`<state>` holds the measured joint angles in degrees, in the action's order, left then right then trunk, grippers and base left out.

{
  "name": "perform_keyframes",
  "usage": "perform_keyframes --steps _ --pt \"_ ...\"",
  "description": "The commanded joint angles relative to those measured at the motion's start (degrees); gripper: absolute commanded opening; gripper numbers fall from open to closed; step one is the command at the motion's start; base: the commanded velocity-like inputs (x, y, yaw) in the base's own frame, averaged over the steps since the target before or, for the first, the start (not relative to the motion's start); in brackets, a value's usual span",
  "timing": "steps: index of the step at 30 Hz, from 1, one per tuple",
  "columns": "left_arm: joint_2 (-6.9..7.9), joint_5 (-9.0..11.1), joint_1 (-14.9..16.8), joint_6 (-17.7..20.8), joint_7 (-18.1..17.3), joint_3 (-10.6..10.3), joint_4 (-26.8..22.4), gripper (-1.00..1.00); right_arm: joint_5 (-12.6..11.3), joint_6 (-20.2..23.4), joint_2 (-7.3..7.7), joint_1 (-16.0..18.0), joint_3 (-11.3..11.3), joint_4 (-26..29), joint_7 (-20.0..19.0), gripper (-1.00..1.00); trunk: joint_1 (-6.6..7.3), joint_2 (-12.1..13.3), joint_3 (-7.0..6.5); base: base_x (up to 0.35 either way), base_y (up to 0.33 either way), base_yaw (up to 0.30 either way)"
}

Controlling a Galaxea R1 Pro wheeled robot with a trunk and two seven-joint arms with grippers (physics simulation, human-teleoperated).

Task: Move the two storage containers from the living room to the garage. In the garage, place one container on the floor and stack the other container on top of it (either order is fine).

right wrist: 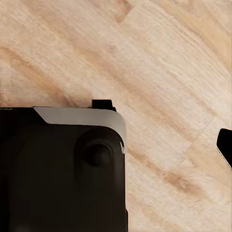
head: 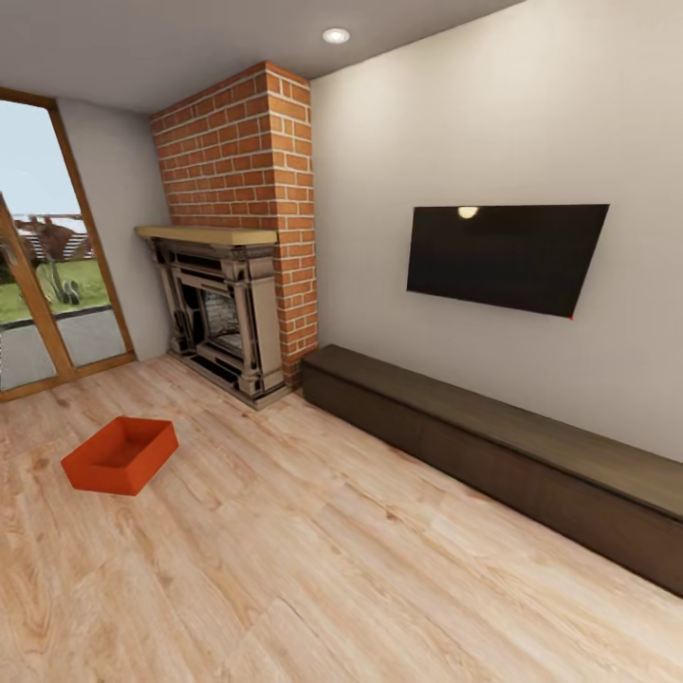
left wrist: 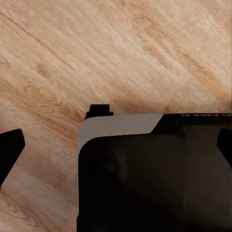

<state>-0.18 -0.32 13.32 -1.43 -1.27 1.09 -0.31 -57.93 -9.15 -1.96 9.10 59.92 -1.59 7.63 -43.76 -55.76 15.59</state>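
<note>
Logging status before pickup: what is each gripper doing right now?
Left gripper: open, holding nothing.
Right gripper: open, holding nothing.

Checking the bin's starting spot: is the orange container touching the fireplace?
Apart. In the head view, the storage container sits on the wood floor with a bare stretch of planks between it and the fireplace.

In the left wrist view the robot's base (left wrist: 145, 179) is a large black block with rounded corners and a light grey top band. Small white letters, cut by the picture edge, stand on its black edge (left wrist: 205, 116). In the right wrist view the same black body (right wrist: 63, 174) has a round black knob (right wrist: 98, 153) and a small black tab (right wrist: 103, 105).
</note>
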Motion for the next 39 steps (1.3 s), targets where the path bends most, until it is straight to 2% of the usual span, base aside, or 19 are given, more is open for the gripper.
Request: perform_keyframes --steps 1,39 --pt "0.0 0.0 0.0 -0.1 -0.1 0.1 0.0 1.0 -0.4 -0.2 -0.06 0.0 0.5 -0.2 0.0 1.0 -0.04 0.0 0.07 0.321 0.0 0.07" --pt "0.0 0.0 0.0 -0.1 -0.1 0.1 0.0 1.0 -0.4 -0.2 -0.06 0.0 0.4 -0.2 0.0 1.0 -0.04 0.0 0.07 0.321 0.0 0.064"
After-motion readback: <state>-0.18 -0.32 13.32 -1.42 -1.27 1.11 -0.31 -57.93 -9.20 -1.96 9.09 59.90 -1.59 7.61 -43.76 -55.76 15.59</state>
